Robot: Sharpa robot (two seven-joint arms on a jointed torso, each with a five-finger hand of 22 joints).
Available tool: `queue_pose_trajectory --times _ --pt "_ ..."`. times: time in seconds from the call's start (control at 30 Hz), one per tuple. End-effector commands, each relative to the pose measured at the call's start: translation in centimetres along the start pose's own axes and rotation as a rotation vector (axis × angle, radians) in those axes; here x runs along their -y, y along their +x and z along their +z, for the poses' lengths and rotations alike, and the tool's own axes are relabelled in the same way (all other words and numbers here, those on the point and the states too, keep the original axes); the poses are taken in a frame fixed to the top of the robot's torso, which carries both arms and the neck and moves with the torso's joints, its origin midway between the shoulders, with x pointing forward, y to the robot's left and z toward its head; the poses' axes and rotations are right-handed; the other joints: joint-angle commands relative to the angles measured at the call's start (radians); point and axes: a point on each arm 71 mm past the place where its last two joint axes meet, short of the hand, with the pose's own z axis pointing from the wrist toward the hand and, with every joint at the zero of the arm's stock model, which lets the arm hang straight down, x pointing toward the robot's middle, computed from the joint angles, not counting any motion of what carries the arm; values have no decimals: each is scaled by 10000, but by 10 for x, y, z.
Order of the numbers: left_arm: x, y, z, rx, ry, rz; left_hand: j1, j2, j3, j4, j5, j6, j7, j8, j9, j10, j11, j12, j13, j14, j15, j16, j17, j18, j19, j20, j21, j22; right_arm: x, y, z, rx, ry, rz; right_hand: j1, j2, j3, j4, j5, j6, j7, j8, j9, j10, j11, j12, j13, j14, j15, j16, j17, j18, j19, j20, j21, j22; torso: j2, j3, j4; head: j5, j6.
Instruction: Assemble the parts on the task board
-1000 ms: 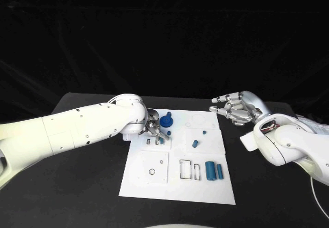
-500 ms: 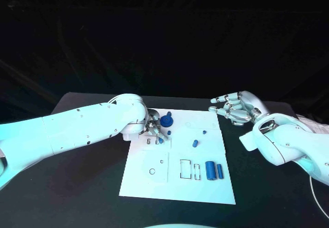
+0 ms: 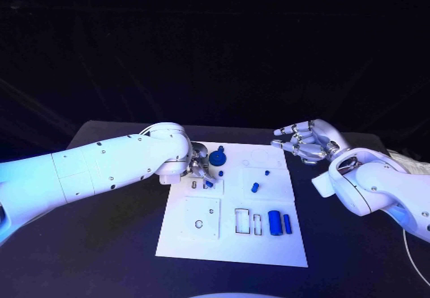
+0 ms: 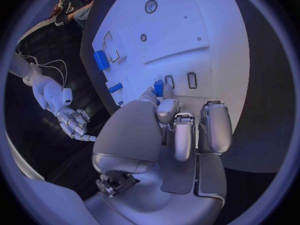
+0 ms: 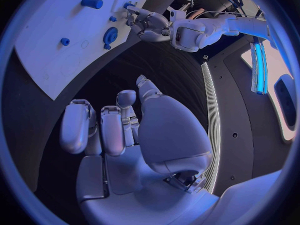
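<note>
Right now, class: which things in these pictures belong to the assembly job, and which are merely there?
Belong to the job:
task board
blue parts
left hand, its fingers at a small blue part

Merely there:
black table
right hand, holding nothing, beside the board

Left hand (image 3: 201, 169) hovers fingers-down over the task board (image 3: 235, 248) beside a blue part (image 3: 218, 160); right hand (image 3: 307, 141) hovers off-board.

Your left hand (image 3: 199, 169) crowds the task board's (image 3: 269, 248) far-left parts; the near-left panel stays open, two blue cylinders (image 3: 279, 223) blocking near-right.
</note>
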Motion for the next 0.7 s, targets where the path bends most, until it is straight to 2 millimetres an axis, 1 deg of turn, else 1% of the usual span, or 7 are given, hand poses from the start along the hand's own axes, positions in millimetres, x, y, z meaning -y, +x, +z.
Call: queue_pose_trajectory --times 0.03,0.07,0.17,0.2,0.37,0.53,0.7 --pt "-1 2 -2 48 173 -535 -200 -496 2004 -1322 19 19 8 42 102 80 18 -34 48 1052 -4 30 2628 -77 14 -31 18 29 -1 2 0 -156 -91 -168 94 21 -83 3 77 73 19 6 10 -48 -42 -72 -36 453 -63 -72 -21 114 -28 -70 -60 -37 -5 6 21 5 3" --pt "-2 2 -3 123 194 -658 -691 -1078 3321 -1318 -24 29 44 124 317 151 11 -21 73 1052 -26 30 2628 -91 20 19 22 63 -1 1 0 -152 -98 -181 95 21 -84 3 80 73 19 6 10 -50 -42 -76 -39 453 -63 -72 -20 116 -32 -70 -66 -48 -3 5 21 6 3" --pt "-4 1 -5 310 243 -967 -819 -1188 3618 -1375 -32 38 17 157 383 166 28 -19 79 1052 -3 30 2628 -81 21 -3 20 70 -1 1 0 -145 -106 -200 97 18 -85 1 85 74 19 5 10 -62 -42 -97 -56 453 -63 -71 -18 118 -37 -69 -73 -59 1 7 34 -3 2" --pt "-5 1 -6 387 262 -1088 -1073 -1366 4112 -1461 -48 36 13 206 497 187 32 -20 83 1052 7 30 2628 -78 21 -9 17 81 -1 1 0 -148 -108 -206 97 18 -85 1 85 74 19 5 10 -62 -42 -97 -56 453 -63 -71 -18 118 -37 -69 -73 -59 0 6 39 -6 10" --pt "-9 1 -11 847 374 -1694 -1363 -1506 4596 -1599 -65 42 3 287 652 141 30 -133 -32 1052 -5 30 2628 -67 -13 0 -27 31 1 2 1 -255 -80 -185 68 14 -121 29 125 65 28 -9 6 -160 -31 -239 -167 433 -54 -131 -79 171 -163 -64 -240 -339 -12 1 45 8 63" --pt "-13 4 -14 1158 431 -2016 -1487 -1556 4751 -1641 -78 47 -2 321 715 168 28 -110 -6 1052 -8 30 2628 -73 4 -2 -14 65 2 3 2 -335 -39 -92 40 26 -140 57 139 63 32 -15 4 -184 -24 -264 -190 429 -49 -136 -78 174 -176 -60 -258 -361 -13 17 78 3 41" --pt "-17 8 -17 1434 455 -2169 -1552 -1587 4845 -1683 -81 56 -14 345 758 223 17 -37 72 1052 -17 30 2628 -91 54 -8 36 155 3 3 2 -375 21 12 29 31 -146 67 144 62 34 -17 4 -180 -23 -250 -182 428 -47 -135 -73 173 -174 -59 -257 -356 -18 12 88 -10 37"
